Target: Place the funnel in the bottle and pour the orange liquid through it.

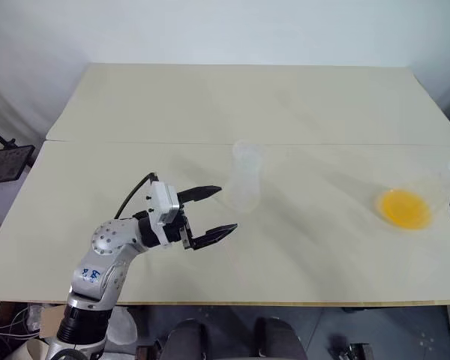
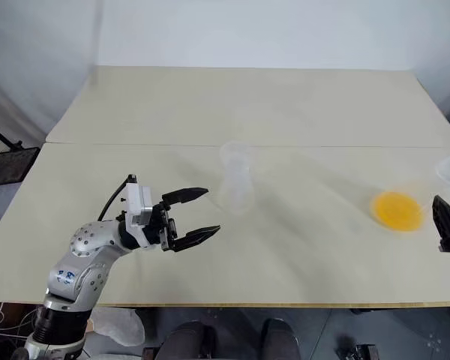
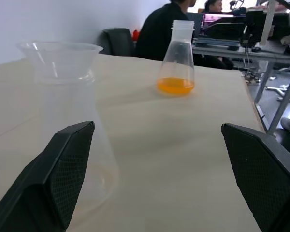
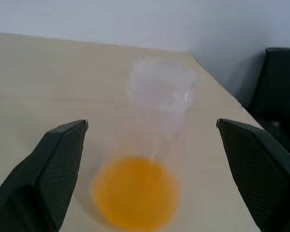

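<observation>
1. The funnel [image 3: 58,60] is sitting in the bottle [image 1: 247,180] mid-bench.
2. The orange liquid [image 1: 405,208] is resting in a flask [image 3: 177,60] near the right edge.
3. The left gripper [image 1: 214,213] and right gripper [image 2: 444,221] are both holding their fingers wide, gripping nothing.
</observation>
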Controlling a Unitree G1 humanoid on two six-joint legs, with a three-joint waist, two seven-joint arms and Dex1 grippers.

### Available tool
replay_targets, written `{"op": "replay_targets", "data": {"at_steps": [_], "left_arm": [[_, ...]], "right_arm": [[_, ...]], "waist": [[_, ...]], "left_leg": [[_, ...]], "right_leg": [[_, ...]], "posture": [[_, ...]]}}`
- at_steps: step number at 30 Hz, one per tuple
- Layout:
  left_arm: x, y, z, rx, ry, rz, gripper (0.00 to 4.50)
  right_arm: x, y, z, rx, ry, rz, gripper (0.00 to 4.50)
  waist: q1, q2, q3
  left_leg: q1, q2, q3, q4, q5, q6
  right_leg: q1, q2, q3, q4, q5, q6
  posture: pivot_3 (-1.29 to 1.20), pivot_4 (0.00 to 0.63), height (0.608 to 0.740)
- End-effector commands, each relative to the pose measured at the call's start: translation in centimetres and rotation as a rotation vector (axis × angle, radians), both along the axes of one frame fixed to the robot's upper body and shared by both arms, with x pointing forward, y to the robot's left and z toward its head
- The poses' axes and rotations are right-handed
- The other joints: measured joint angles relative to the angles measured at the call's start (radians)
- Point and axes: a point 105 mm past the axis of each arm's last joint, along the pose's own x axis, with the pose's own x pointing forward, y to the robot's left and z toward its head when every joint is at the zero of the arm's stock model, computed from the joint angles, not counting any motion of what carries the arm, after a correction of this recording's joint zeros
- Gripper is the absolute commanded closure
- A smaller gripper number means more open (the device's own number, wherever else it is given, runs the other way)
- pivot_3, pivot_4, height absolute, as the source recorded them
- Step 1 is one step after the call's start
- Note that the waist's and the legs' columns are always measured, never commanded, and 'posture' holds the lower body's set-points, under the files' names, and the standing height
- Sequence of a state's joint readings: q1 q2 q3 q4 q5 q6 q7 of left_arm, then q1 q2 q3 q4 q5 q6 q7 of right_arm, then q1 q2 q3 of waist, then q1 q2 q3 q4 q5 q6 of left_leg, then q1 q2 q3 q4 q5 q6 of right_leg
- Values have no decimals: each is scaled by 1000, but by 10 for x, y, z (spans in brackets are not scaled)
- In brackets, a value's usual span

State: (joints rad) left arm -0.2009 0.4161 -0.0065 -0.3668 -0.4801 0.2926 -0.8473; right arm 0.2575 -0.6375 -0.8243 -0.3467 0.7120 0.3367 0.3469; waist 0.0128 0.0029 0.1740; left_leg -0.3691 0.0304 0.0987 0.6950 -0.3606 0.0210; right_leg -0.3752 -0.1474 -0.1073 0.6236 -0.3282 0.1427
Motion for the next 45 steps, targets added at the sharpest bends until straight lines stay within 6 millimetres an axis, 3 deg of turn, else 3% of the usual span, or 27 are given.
{"op": "replay_targets", "data": {"at_steps": [1, 9, 19, 36, 39, 43, 45], "left_arm": [[-7, -3, 10, -18, -49, 12, 30], [-7, -2, 15, -33, -70, 50, 30], [-12, -5, 16, -47, -68, 51, 30], [-5, -3, 25, -35, -102, 39, 30], [-4, -2, 26, -33, -109, 43, 0], [-2, -1, 26, -33, -113, 47, 0], [-2, -1, 25, -32, -115, 48, 0]], "right_arm": [[7, -6, 3, 0, 18, -16, 0], [31, -7, 10, 14, 33, -5, 0], [45, -16, 11, 62, 14, -63, 0], [67, -13, 0, 114, -13, -56, 0], [68, -11, 3, 129, -52, -41, 639], [69, -3, 7, 153, -105, 4, 2004], [69, 0, 7, 152, -115, 16, 2033]], "waist": [[8, 0, 0], [10, 0, 0], [10, 0, 0], [11, 1, 0], [10, 1, 0], [9, 1, 0], [8, 1, 0]], "left_leg": [[0, 0, 0, 0, 0, 0], [-1, -1, 1, 1, 0, 0], [-1, 0, 1, 0, 0, 0], [-1, -1, 1, 1, 0, 0], [-1, 0, 1, 1, 0, 0], [-1, 0, 1, 0, 0, 0], [-1, 0, 1, 0, 0, 0]], "right_leg": [[0, 0, 0, 0, 0, 0], [0, 0, 0, -1, 0, 0], [0, 1, -1, -1, 0, 0], [0, 1, -1, -2, 0, 0], [0, 1, -1, -2, 0, 0], [0, 2, -1, -2, 0, 0], [0, 2, -1, -2, 0, 0]], "posture": [[0, 150, 740], [0, 150, 740], [0, 150, 740], [0, 150, 740], [0, 150, 740], [0, 150, 740], [0, 150, 740]]}}
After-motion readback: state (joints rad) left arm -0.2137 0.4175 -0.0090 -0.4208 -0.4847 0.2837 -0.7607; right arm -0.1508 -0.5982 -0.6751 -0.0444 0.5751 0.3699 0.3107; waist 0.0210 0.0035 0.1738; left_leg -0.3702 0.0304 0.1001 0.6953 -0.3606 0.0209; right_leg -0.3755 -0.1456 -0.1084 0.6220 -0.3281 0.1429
